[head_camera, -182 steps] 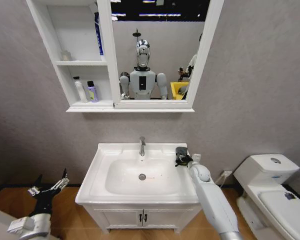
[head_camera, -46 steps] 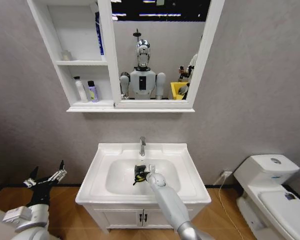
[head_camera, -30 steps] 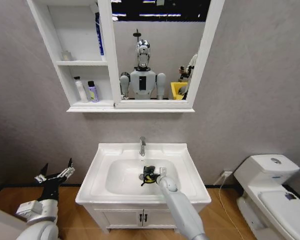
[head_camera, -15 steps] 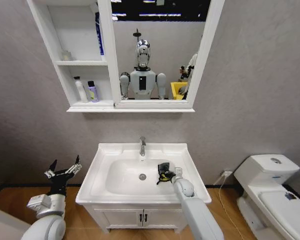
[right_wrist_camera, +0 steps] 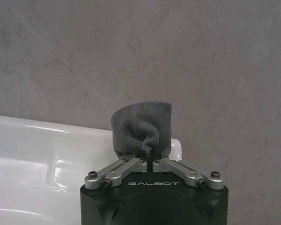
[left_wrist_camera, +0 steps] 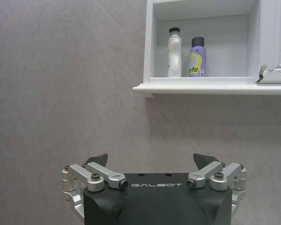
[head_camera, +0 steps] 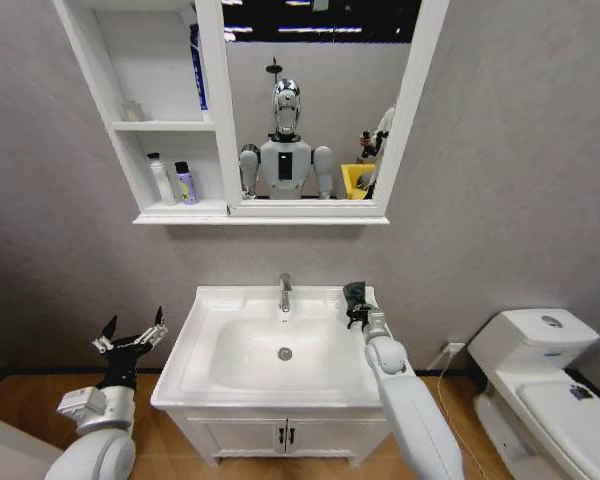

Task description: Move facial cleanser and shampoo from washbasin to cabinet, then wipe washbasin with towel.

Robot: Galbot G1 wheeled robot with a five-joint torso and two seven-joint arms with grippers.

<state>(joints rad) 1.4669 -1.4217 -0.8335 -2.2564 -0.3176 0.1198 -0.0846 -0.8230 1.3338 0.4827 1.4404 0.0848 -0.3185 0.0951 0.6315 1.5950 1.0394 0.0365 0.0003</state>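
Note:
The white washbasin (head_camera: 202,335) stands in the middle of the head view, its chrome tap (head_camera: 284,292) at the back. My right gripper (head_camera: 356,305) is over the basin's back right corner, shut on the dark grey towel (head_camera: 354,293). In the right wrist view the towel (right_wrist_camera: 141,129) bunches up between the closed fingers above the washbasin rim (right_wrist_camera: 47,140). A white bottle (head_camera: 161,180) and a purple bottle (head_camera: 185,184), the facial cleanser and shampoo, stand on the cabinet's (head_camera: 180,212) lower shelf. My left gripper (head_camera: 130,338) hangs open, low and left of the basin.
A white toilet (head_camera: 545,370) stands at the right. The vanity doors (head_camera: 285,435) are below the basin. The mirror (head_camera: 310,100) joins the cabinet. A blue bottle (head_camera: 196,65) sits on the upper shelf. In the left wrist view the bottles (left_wrist_camera: 175,52) stand above my open left gripper (left_wrist_camera: 152,161).
My right gripper has carried the towel from the middle of the bowl to the right and back, up to the basin's back right corner. The left gripper has risen slightly.

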